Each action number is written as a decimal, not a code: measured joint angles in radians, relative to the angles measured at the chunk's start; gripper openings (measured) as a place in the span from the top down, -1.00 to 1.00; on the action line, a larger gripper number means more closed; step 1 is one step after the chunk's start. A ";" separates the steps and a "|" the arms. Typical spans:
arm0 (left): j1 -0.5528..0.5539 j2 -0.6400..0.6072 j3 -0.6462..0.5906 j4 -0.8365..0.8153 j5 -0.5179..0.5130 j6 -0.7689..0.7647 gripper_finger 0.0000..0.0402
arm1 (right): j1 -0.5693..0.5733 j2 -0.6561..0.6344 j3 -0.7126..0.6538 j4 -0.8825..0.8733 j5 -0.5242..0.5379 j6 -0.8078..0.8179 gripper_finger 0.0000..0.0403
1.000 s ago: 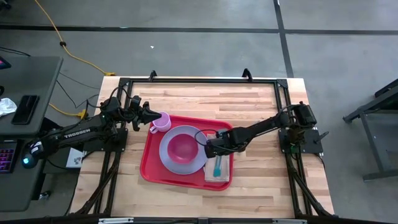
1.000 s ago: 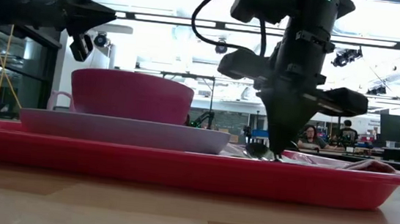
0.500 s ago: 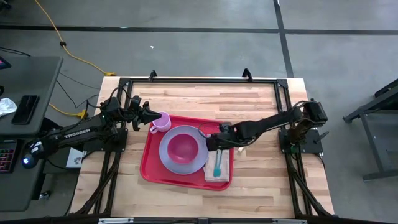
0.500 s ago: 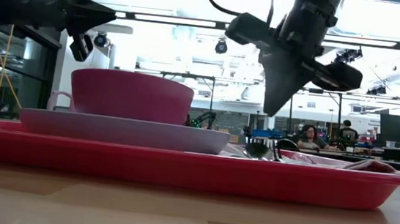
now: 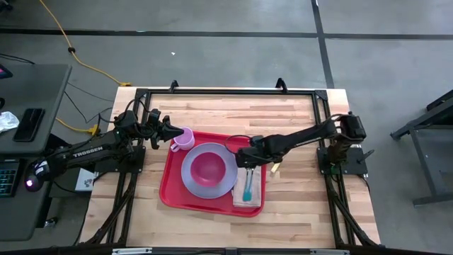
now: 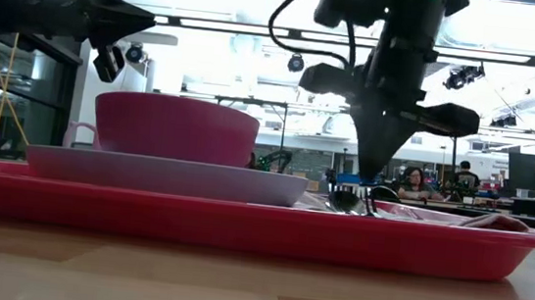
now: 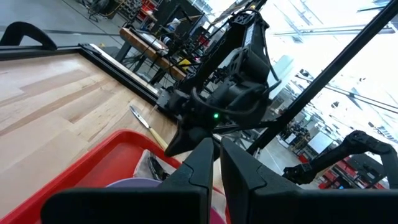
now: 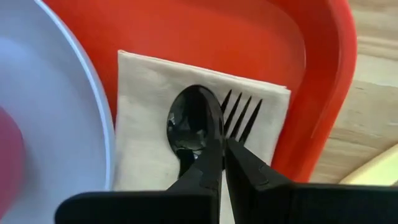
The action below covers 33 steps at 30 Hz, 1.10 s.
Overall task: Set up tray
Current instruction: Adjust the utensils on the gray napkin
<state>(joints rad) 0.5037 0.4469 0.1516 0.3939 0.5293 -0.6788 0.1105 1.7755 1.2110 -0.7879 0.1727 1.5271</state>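
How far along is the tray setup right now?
Mostly done: the red tray carries the lavender plate with the pink bowl, a purple cup at its corner, and a napkin bearing a black spoon and fork. In hand: nothing; the right gripper hovers shut just above the cutlery. The left gripper waits beside the cup. Left: possibly the yellowish item beside the tray.

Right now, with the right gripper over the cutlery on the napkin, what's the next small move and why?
Probably lift the right gripper straight up and pull it back. Its fingers look shut and empty, and the spoon and fork already lie side by side on the napkin in the tray, beside the plate.
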 joint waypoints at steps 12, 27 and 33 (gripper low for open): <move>0.000 0.000 0.000 0.000 0.000 0.000 0.69 | -0.020 0.019 -0.003 -0.016 0.008 -0.043 1.00; 0.000 0.000 0.000 0.001 -0.002 0.000 0.69 | -0.019 0.029 -0.056 0.060 0.001 -0.030 1.00; 0.000 0.000 0.000 0.001 -0.008 0.000 0.69 | -0.019 0.054 -0.056 0.095 -0.003 -0.037 1.00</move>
<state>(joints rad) 0.5034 0.4469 0.1516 0.3946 0.5212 -0.6785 0.0910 1.8293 1.1553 -0.6926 0.1697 1.4901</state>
